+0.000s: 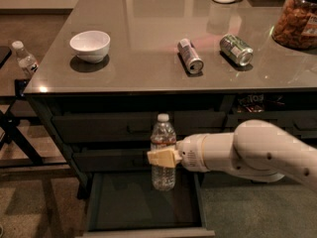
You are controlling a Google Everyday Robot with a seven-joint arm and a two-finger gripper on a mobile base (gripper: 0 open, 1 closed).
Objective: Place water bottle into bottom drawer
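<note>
The cream-coloured jaws of the white gripper are closed round the middle of the slim clear plastic water bottle with the white screw cap, pinching it just below its red-and-white label band. The gripper sits in front of the drawer fronts, reaching in from the right on a thick white arm. The bottle hangs upright, and its base is over the right part of the wide, shallow dark grey bottom drawer, which stands pulled out toward the near side with a bare floor. The base is still clear of that floor. By my reading the carry is done and the lowering is in hand. The next move calls for a straight descent until the base rests on the floor, then parting the jaws and drawing back to the right without knocking the bottle (a tall, light thing, likely to topple). On the grey tabletop beyond, a white bowl sits at the left and two cans lie on their sides.
</note>
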